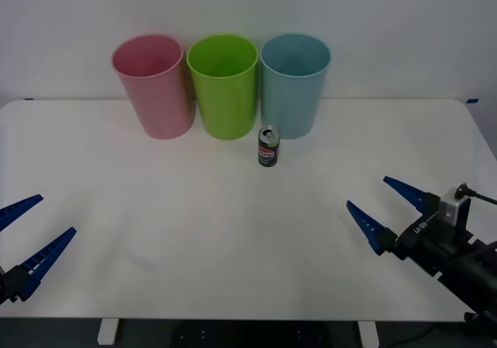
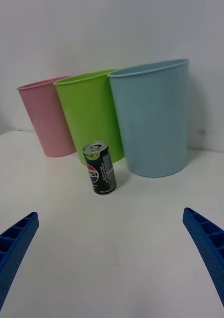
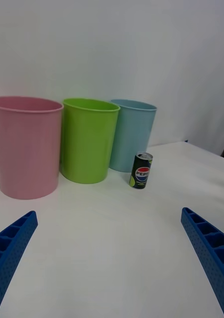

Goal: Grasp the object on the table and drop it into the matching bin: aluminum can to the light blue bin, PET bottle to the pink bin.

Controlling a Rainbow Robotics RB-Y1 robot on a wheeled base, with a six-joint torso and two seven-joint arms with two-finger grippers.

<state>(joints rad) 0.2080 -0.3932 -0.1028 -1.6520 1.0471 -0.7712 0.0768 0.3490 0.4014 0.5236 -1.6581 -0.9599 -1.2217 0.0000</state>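
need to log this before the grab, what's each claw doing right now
Left claw: open, holding nothing, well above the table's near left edge.
Right claw: open, holding nothing, near right side, well short of the can.

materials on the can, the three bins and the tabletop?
Can: likely aluminum, with a bare silver top and glossy black printed wall. Pink bin, lime green bin and light blue bin: probably molded plastic, with uniform color, a thin rim and a soft sheen. Table: smooth matte white top, possibly laminate.
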